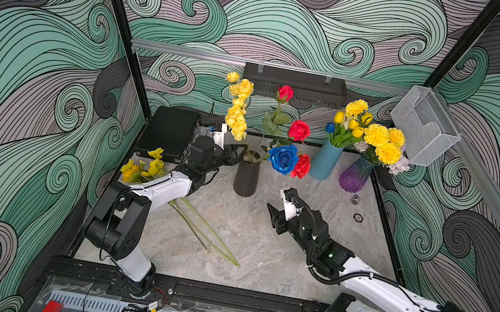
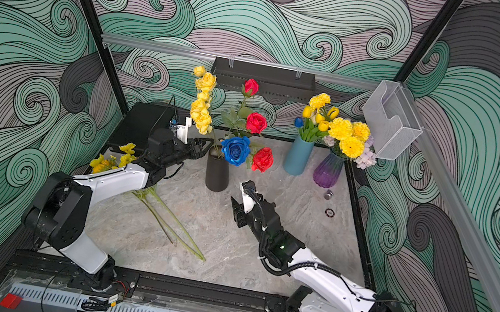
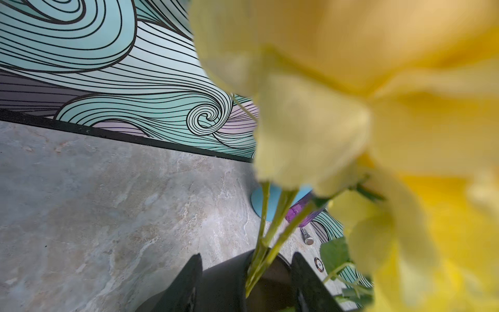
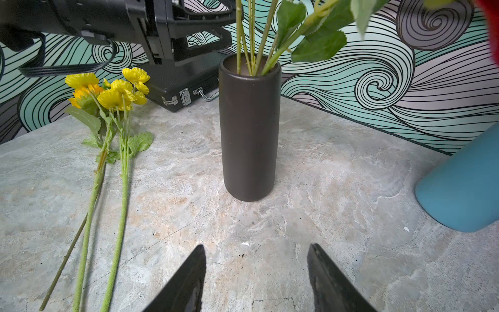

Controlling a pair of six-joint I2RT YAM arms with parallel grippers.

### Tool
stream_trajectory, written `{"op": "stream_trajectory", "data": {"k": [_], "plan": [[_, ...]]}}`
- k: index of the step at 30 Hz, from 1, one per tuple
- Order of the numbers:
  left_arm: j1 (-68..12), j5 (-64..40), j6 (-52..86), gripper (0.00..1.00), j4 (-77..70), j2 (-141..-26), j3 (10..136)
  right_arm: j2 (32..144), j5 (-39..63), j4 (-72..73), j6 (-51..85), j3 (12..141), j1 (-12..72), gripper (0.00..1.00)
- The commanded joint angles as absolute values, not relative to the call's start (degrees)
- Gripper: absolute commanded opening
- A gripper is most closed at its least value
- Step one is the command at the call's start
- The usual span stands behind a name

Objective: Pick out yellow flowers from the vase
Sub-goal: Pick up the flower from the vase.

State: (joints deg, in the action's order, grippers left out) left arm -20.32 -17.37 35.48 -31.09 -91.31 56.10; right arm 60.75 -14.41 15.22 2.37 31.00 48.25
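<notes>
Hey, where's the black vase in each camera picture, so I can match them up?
Both top views: black vase mid-table, at the left claw's tips.
Left wrist: black vase close up, between the left claw's fingers.
Right wrist: whole, standing ahead of the right claw.
Shared landmark: the blue vase near it.

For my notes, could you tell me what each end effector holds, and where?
Nothing: left end effector, open, straddles stems at the mouth of the black vase; right end effector empty.
</notes>
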Motion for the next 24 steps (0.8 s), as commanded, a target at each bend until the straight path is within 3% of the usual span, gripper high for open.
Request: {"op": "stream_trajectory", "data": {"k": [1, 15, 24], "plan": [[-19.92, -18.98, 35.65, 0.49, -33.98, -92.49, 59.05, 60.86, -13.73, 16.43, 3.25, 30.45, 47.97, 0.6], [-19.86, -19.87, 36.98, 0.33, -34.96, -96.08, 62.29, 62.09, -12.59, 16.6, 3.17, 31.33, 47.5, 0.6], [-19.86, -19.95, 36.65, 0.13, -36.11, -95.57, 61.66, 63.06, -11.78, 16.52, 3.16, 32.28, 47.11, 0.6]]}}
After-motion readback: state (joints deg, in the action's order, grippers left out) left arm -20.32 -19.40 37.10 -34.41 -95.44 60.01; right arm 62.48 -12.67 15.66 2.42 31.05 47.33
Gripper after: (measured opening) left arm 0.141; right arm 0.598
